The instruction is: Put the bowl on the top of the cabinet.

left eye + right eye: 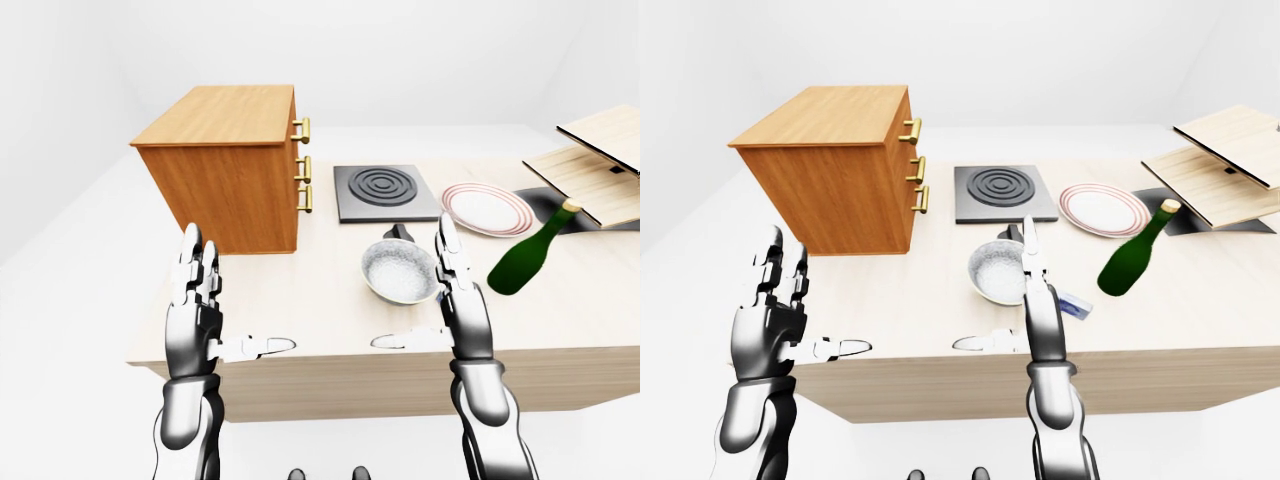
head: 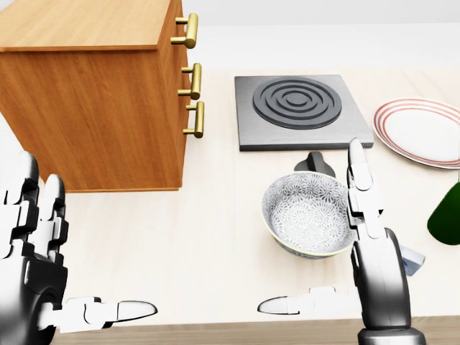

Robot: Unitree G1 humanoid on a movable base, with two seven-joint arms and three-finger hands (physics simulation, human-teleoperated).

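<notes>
I see bare tabletop between the tall wooden three-drawer cabinet [image 2: 93,100] and the patterned grey ceramic bowl [image 2: 307,214], wide enough for a hand. The cabinet's flat top shows nothing on it. My right hand [image 2: 363,237] crowds the bowl's right rim; the square grey hotplate [image 2: 300,111] sits just above.
</notes>
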